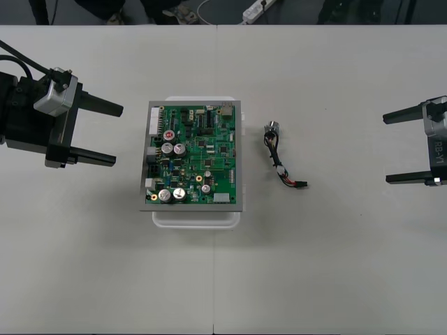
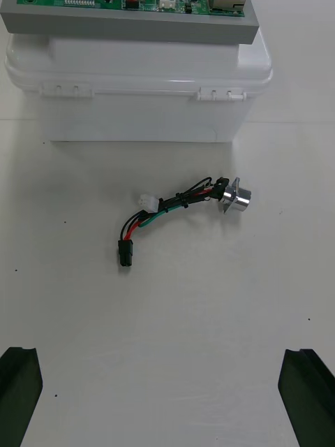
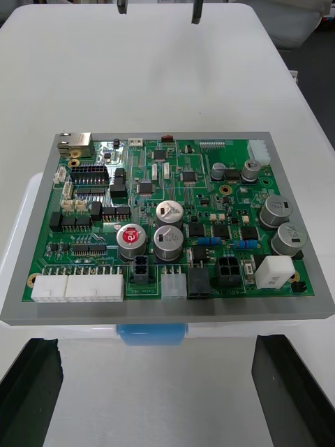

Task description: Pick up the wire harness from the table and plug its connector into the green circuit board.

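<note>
The wire harness lies on the bench, just right of the green circuit board. The right hand, released, waits further right. The left hand, released too, is left of the board. It is better to grasp close behind the black plug.

To the left of the green circuit board, we are looking at the left gripper. It is showing a blocky black body with a silver-grey camera housing on top, black cables running into it, and two long black fingers tapering to blunt tips. To the right of the board, we are seeing the right gripper wearing a grey housing with small lettering along its side, and its matte black fingers are showing as plain flat-sided wedges.
</note>
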Robot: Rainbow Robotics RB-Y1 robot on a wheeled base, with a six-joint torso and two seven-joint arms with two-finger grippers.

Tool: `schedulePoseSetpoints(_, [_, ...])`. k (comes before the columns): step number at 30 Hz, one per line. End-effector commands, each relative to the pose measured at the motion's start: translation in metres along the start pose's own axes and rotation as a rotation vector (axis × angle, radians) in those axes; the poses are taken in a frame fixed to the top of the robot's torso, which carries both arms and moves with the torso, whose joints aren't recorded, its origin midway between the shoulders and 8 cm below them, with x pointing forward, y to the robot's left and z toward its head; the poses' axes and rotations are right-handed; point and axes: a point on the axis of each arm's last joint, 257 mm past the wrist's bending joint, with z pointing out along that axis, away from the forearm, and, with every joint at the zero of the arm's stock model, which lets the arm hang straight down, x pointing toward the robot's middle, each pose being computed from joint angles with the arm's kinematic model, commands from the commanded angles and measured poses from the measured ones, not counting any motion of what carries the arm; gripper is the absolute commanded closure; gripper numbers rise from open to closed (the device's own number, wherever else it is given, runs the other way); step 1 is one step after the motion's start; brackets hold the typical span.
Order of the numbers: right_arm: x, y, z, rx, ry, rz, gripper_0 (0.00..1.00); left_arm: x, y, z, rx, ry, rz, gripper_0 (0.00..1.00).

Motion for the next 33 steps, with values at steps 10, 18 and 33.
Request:
schedulePoseSetpoints(10, [-0.006,0.0,-0.003,-0.01,0.018,-0.027,0.01,0.0,-0.006,-0.015,0.012,0.036,0.029,0.2])
schedulePoseSetpoints(18, [-0.006,0.0,-0.003,-0.01,0.018,-0.027,0.01,0.0,-0.006,-0.015,0.012,0.036,0.029,0.2])
schedulePoseSetpoints(33, [-0.025,0.005,0.009,-0.036,-0.022,-0.046,0.01,0.007,-0.021,-0.003,0.046,-0.04,-0.104,0.2])
